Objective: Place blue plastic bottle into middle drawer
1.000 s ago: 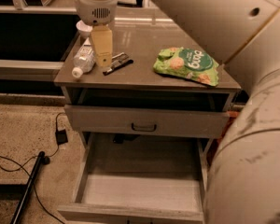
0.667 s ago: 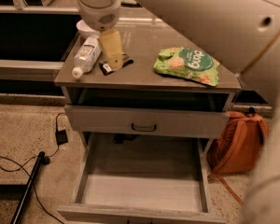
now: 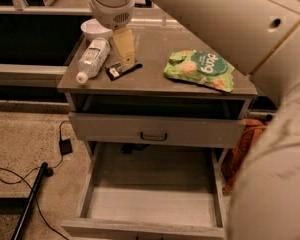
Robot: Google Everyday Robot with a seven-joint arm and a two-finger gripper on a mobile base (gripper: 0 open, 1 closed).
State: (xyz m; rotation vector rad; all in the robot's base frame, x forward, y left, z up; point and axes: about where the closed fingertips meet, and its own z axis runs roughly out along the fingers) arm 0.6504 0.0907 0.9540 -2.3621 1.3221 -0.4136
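Nearest the camera, the middle drawer [image 3: 150,206] is pulled fully out at the bottom of the desk [image 3: 155,81], its pale flat floor bare between low side walls. To its right the robot's broad white arm [image 3: 275,184] fills the lower right corner, and an orange-brown bag [image 3: 244,145] shows between that arm and the side of the desk. On the speckled floor to the left lie a dark pole [image 3: 29,201], thin black cables [image 3: 10,176] and a small black adapter [image 3: 66,146]. Above the open drawer sits a closed drawer front with a dark curved handle [image 3: 153,136], and above that a dark open slot runs under the top of the desk. On the top, at the left edge, the blue plastic bottle [image 3: 92,59] lies on its side, its white cap toward the camera and its pale label facing up; it is on the desk, not in any drawer. Just to its right lies a small flat dark packet [image 3: 123,70], and well to the right a green snack bag [image 3: 200,69] rests near the right front corner. The pincer [image 3: 126,59] hangs from a round white wrist [image 3: 111,4], pointing down just beside the bottle and apart from it, its tan tip over the dark packet; I cannot tell whether it touches the packet, nor whether the pincer is open or closed. Behind the bottle, at the back left of the top, stands a white bowl [image 3: 95,30], partly covered by the wrist. Farther back run dark shelves.
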